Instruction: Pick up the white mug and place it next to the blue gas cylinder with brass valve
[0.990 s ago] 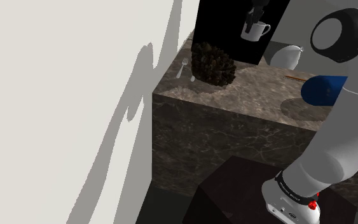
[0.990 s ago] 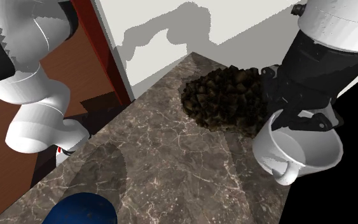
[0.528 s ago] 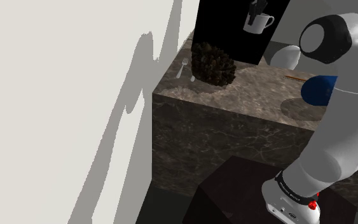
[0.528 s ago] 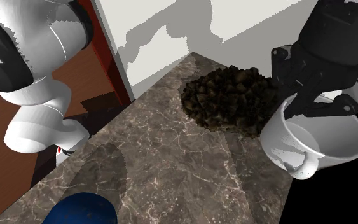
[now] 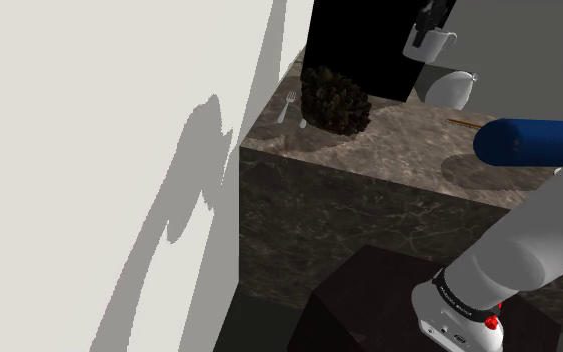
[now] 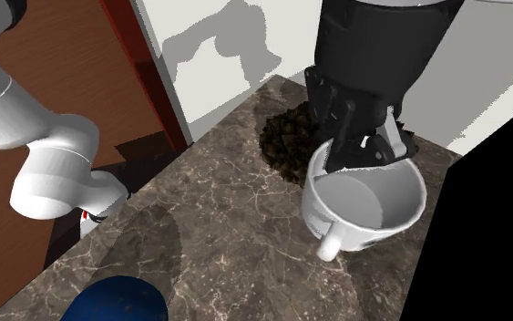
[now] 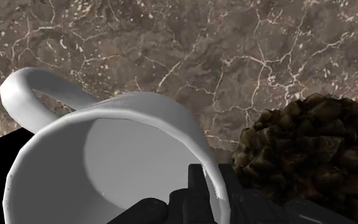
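Spanning both exterior views, the brown marble counter [image 5: 399,135] bears everything concerned. The white arm [image 5: 529,235] reaches over it from the stand. The blue gas cylinder [image 5: 524,141] lies on its side toward the shoulder view's right, with bare marble beside it, judged to be the intended set-down spot. A dark lumpy clump [image 6: 286,150] sits at the counter's opposite end, well apart from the cylinder. The white mug [image 6: 365,202] hangs above the counter just beside that clump, tilted, with its handle pointing sideways. The tilt is judged to follow from a one-sided hold. The gripper [image 6: 362,153] is clamped on the mug's rim, and the wrist view shows the wall pinched between both fingers.

Obscured: the arm covers one end of the cylinder in the shoulder view, and the frame edge crops it in the second exterior view. Its valve cannot be made out. The mug's base is hidden, so its clearance above the marble is uncertain.
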{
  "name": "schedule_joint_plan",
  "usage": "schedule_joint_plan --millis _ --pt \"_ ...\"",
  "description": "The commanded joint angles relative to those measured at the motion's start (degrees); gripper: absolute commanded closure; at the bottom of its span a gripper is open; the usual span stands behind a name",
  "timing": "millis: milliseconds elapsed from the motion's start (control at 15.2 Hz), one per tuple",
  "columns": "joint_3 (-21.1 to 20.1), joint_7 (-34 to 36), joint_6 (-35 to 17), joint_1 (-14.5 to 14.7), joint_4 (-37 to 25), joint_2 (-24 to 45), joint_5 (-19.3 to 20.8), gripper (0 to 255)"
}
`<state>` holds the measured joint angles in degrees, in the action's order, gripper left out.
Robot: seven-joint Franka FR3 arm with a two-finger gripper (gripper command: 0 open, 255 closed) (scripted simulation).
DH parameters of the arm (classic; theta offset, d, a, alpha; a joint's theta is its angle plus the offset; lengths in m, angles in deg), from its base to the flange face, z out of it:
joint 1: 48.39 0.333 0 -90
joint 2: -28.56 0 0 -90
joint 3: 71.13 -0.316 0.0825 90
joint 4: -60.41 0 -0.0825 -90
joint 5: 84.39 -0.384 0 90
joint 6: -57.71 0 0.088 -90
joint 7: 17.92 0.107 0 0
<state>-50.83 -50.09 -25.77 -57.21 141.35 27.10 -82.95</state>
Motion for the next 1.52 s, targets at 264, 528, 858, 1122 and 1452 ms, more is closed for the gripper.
schedule_joint_plan --millis 264,528,858,1122,1452 --pt "-1.53 1.50 -1.19 0.07 15.37 -14.93 4.88 255" --pt "-2.66 2.03 -0.16 -0.90 23.08 -23.93 7.23 255" --pt "-3.87 1.96 2.63 -2.63 30.68 -34.49 9.47 255" --pt "-4.59 1.33 5.90 -4.21 35.32 -42.49 10.92 255" --pt "-5.20 -0.20 11.08 -6.36 39.43 -51.90 12.53 255"
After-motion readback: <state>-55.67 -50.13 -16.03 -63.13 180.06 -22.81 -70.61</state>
